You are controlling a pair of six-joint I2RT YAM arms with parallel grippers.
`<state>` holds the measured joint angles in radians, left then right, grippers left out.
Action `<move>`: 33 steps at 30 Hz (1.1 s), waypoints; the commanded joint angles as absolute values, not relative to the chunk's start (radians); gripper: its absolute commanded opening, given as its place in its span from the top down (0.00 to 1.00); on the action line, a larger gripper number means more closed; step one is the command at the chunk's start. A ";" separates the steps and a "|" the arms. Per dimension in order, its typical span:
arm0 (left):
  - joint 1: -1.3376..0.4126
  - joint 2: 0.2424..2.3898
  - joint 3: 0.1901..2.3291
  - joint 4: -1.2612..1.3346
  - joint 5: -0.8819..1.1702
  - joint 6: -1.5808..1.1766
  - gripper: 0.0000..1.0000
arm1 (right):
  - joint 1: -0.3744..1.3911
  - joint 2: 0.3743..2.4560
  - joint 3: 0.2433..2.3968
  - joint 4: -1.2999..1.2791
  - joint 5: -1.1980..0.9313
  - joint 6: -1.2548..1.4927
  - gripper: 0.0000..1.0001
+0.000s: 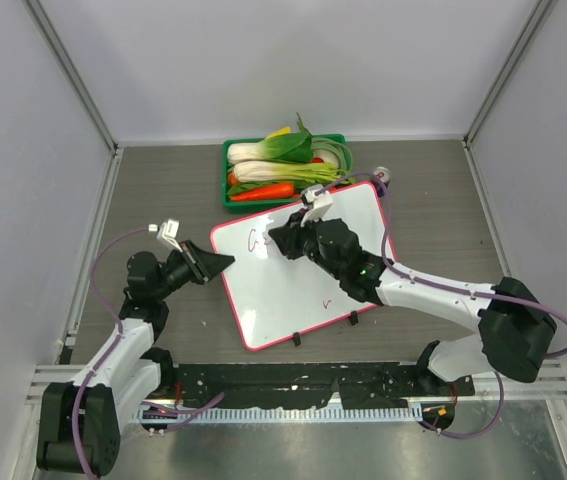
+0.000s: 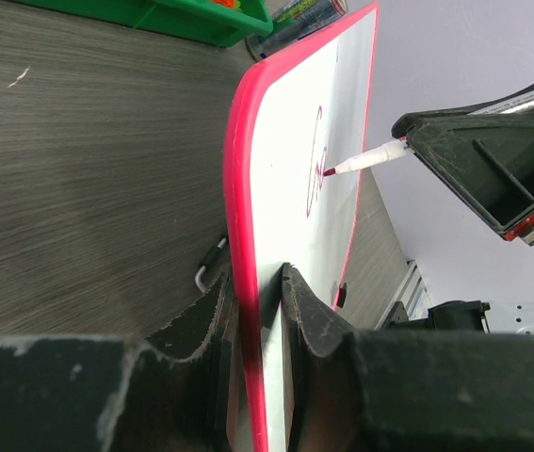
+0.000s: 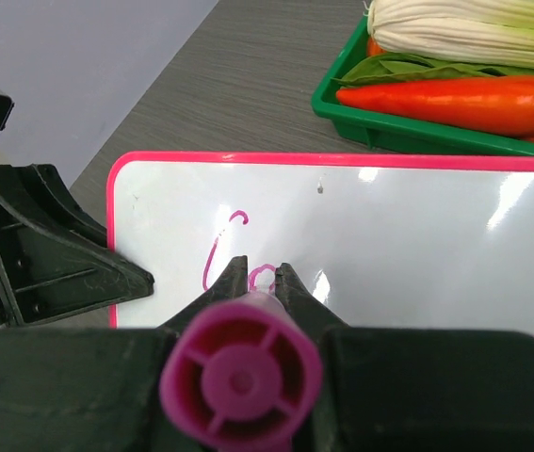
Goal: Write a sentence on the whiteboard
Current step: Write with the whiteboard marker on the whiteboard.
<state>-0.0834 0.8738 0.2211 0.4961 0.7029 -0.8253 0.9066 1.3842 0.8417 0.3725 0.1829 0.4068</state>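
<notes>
Top external view had the whiteboard (image 1: 308,275) propped up at a slant above the worktop (image 1: 163,190), turned at an angle, right in the middle between both arms. Just behind its far edge sat a green tray (image 1: 231,190) full of veggies.

Left end effector (image 1: 225,262) was clenched on the board's left edge. Left wrist cam made that pretty obvious: the two fingers (image 2: 212,306) pinched the pink frame of the whiteboard (image 2: 290,132) from either side, rim sitting right between them.

Right end effector (image 1: 281,238) was over the board's upper left area, grasping a marker (image 1: 315,203). From the right wrist cam, the purple butt end of the marker (image 3: 240,377) filled the bottom of the shot, clamped between the fingers, pointing down at the whiteboard (image 3: 417,245). From the left wrist cam the marker (image 2: 370,157) tip was touching the white surface, right at the writing.

As for the sentence (image 1: 259,238), only a magenta "G" and a small loop beside it showed on the board's upper left part, near the left edge (image 3: 221,256). A tiny purple tick (image 1: 328,300) sat way lower on the board, well apart from the writing.
</notes>
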 commanded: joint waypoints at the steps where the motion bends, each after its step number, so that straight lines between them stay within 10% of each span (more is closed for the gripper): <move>1: -0.098 0.867 0.242 0.474 0.695 -0.732 1.00 | 0.899 1.318 0.821 0.459 0.256 0.420 0.99; 33: -0.106 0.856 0.241 0.459 0.689 -0.729 1.00 | 0.876 1.365 0.828 0.367 0.178 0.420 0.99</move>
<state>-0.0910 0.8635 0.2241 0.4808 0.6952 -0.8185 0.8787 1.3663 0.8192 0.3836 0.1890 0.4217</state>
